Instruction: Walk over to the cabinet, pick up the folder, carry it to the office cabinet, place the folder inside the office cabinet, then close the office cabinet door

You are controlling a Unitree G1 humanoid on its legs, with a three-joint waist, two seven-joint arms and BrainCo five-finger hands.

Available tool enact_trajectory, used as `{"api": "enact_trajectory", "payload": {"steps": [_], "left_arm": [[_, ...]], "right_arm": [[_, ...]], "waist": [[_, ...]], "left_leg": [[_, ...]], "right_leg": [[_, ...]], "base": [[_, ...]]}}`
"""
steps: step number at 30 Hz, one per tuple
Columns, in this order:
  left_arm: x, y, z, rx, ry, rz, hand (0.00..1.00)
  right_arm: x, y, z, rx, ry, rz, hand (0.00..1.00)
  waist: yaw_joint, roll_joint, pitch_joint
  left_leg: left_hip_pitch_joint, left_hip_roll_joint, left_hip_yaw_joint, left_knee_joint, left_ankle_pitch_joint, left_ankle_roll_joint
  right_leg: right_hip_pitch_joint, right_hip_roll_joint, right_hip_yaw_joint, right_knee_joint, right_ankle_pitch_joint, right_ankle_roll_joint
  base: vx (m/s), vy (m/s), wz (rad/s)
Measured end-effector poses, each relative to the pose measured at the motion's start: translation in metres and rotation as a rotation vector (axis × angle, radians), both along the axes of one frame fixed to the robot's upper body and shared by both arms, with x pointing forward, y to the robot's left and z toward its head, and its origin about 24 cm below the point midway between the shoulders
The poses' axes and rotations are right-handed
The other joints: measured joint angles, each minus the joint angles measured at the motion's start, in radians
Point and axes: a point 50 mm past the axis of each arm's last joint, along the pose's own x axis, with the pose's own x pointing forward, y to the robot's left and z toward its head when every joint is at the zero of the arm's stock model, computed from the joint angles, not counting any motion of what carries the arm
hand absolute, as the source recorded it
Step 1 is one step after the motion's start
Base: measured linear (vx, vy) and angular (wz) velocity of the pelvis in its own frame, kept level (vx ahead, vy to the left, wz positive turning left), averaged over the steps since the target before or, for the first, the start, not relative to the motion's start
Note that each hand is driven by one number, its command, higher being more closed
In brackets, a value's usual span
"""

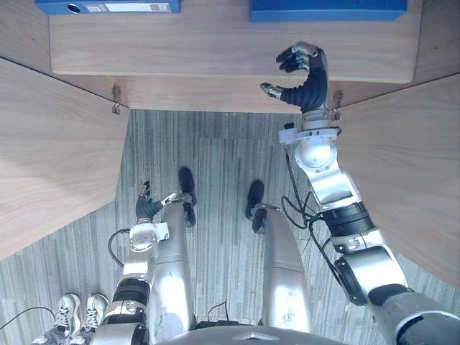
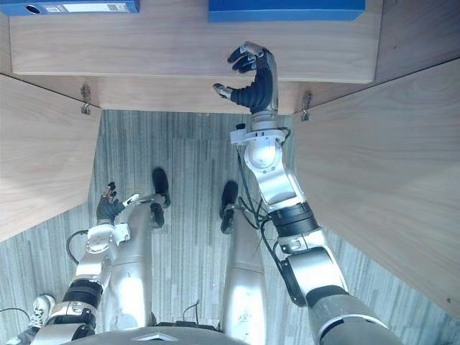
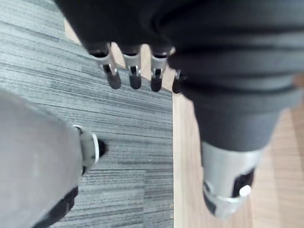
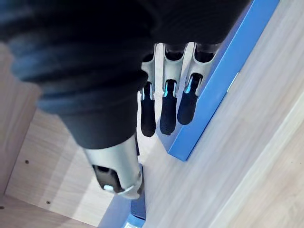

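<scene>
A blue folder [image 1: 327,10] lies flat on the wooden shelf [image 1: 215,43] of the cabinet, at the far right. My right hand [image 1: 310,79] is raised over the shelf's front edge, a short way in front of the folder. Its fingers [image 4: 166,109] are relaxed and apart from the thumb, and they hold nothing. In the right wrist view the folder's blue edge [image 4: 228,71] runs just past the fingertips, with no contact that I can see. My left hand [image 1: 146,205] hangs low at my side over the grey carpet, fingers [image 3: 133,76] straight and empty.
A second blue binder [image 1: 108,6] with a label lies at the shelf's far left. Two wooden cabinet doors stand open, the left door [image 1: 50,151] and the right door [image 1: 410,165], flanking the carpet. A person's shoes [image 1: 72,313] stand at the lower left.
</scene>
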Motion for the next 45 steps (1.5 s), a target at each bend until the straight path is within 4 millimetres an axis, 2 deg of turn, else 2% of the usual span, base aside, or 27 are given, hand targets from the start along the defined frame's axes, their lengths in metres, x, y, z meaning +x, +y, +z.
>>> {"api": "enact_trajectory", "payload": {"steps": [10,16,27,34,38,45], "left_arm": [[0.0,-0.002,0.0,0.015,-0.009,0.013,0.0],[0.0,-0.001,0.001,0.02,-0.012,0.026,0.0],[0.012,0.009,0.018,0.058,-0.084,0.031,0.0],[0.021,0.01,0.03,0.05,-0.143,0.032,0.0],[0.023,0.011,0.035,0.051,-0.161,0.025,0.0],[0.023,0.01,0.035,0.024,-0.17,0.028,0.0]], "right_arm": [[0.0,0.008,0.007,-0.029,-0.053,-0.027,1.0],[0.015,0.0,0.023,-0.07,-0.055,-0.077,1.0],[0.037,-0.012,0.051,-0.167,-0.038,-0.144,1.0],[0.048,-0.023,0.081,-0.156,-0.028,-0.175,1.0],[0.048,-0.029,0.107,-0.157,-0.043,-0.172,1.0],[0.051,-0.046,0.128,-0.089,-0.026,-0.207,1.0]], "waist": [[0.017,0.0,0.0],[0.02,-0.001,0.0],[0.024,-0.001,0.001],[0.027,-0.002,0.004],[0.024,-0.001,0.008],[0.023,0.0,0.012]], "left_leg": [[0.001,-0.009,-0.01,-0.01,0.002,-0.003],[-0.075,-0.007,-0.038,0.049,-0.008,-0.008],[-0.215,0.0,-0.066,0.147,-0.021,-0.01],[-0.277,-0.002,-0.076,0.163,-0.02,-0.01],[-0.293,-0.002,-0.079,0.163,-0.019,-0.011],[-0.298,-0.01,-0.083,0.156,-0.019,-0.011]], "right_leg": [[0.004,-0.01,-0.011,-0.001,-0.006,-0.002],[-0.056,-0.011,-0.022,0.055,-0.026,-0.008],[-0.186,-0.018,-0.034,0.162,-0.06,-0.007],[-0.243,-0.023,-0.039,0.181,-0.06,-0.011],[-0.26,-0.024,-0.042,0.185,-0.062,-0.01],[-0.259,-0.032,-0.052,0.185,-0.076,-0.003]], "base": [[0.01,-0.013,0.03],[0.0,-0.02,0.04],[0.0,-0.002,0.0],[0.0,0.0,0.01],[0.0,0.0,0.0],[0.02,0.003,0.06]]}}
